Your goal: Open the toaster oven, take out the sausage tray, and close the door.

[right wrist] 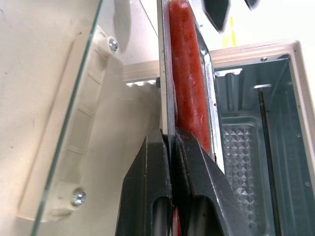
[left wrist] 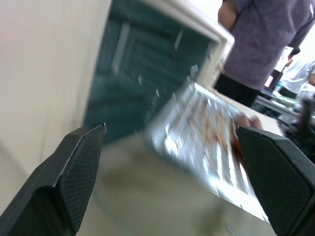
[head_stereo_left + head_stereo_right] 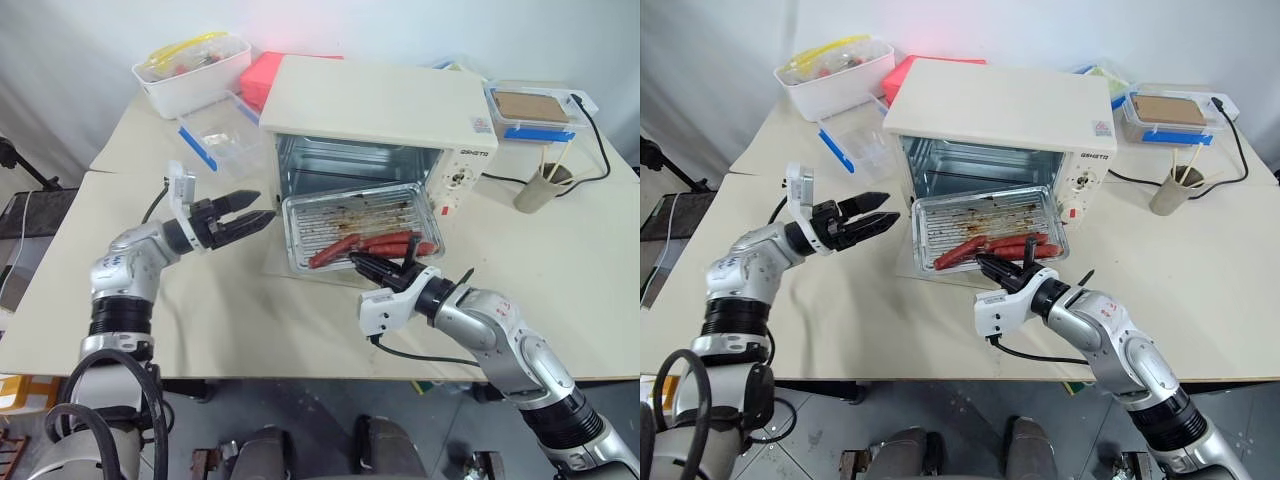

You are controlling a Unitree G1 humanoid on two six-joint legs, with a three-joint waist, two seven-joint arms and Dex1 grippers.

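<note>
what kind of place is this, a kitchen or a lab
Probably a lab mock-up of a kitchen, not a home: a toaster oven and sausage tray sit on plain pushed-together tables beside plastic bins.

I see a cream table made of pushed-together tops, with a seam running along its left part. Behind it hangs a plain pale wall or curtain, evenly lit, with a pinkish glow near the top middle. Under the table edge the floor is grey. At the far left a dark stand leg shows. From my left wrist view, a person in a purple shirt stands beyond
</note>
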